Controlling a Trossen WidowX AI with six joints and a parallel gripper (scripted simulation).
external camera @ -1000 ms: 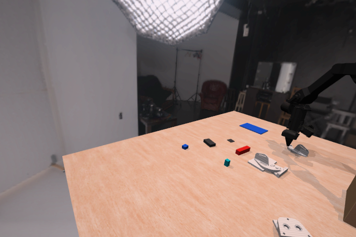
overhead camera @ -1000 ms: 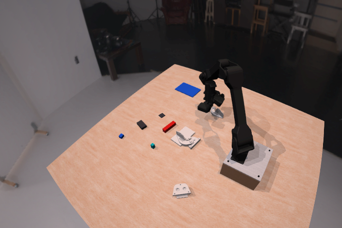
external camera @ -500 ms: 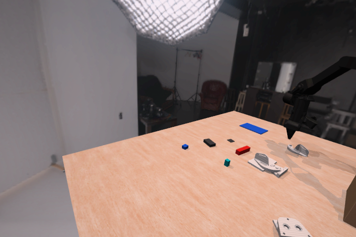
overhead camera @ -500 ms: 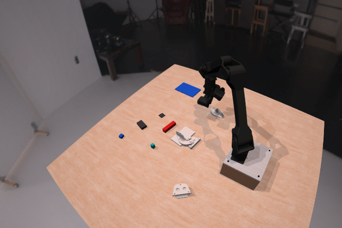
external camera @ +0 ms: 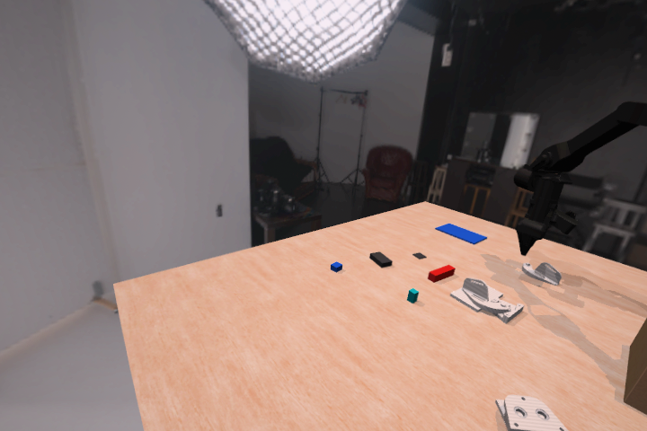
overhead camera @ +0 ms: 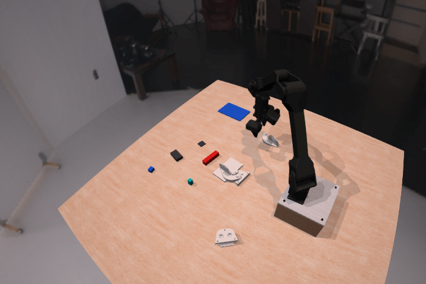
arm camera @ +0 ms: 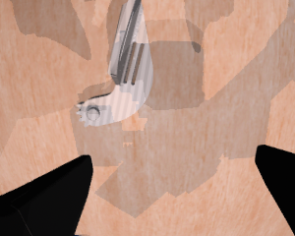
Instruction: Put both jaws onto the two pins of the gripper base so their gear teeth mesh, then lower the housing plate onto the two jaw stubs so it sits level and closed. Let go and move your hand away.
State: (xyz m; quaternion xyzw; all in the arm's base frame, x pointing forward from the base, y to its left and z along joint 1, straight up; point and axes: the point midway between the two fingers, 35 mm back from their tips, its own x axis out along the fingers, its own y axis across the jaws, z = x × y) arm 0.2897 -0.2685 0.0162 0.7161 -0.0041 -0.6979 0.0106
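Note:
My gripper [overhead camera: 260, 130] [external camera: 524, 252] [arm camera: 176, 159] is open and empty, above the table beside the loose jaw. The loose white jaw [overhead camera: 271, 141] [external camera: 542, 274] [arm camera: 139, 100] lies on the table with its pad standing up; in the wrist view its toothed end with a round stub is ahead of the left finger. The other jaw [overhead camera: 224, 169] [external camera: 474, 287] lies over the white gripper base [overhead camera: 244, 176] [external camera: 513, 311]; I cannot tell whether it is fully down on its pin. The housing plate [overhead camera: 225, 238] [external camera: 531, 419], with two round holes, lies apart near the front.
A red bar [overhead camera: 210, 158] [external camera: 441, 273] lies behind the base. A teal block [overhead camera: 190, 181] [external camera: 412, 295], blue cube [overhead camera: 151, 169] [external camera: 336, 267], black block [overhead camera: 176, 155] [external camera: 380, 259], dark square [overhead camera: 201, 143] [external camera: 419, 255] and blue sheet [overhead camera: 234, 111] [external camera: 460, 233] lie farther off.

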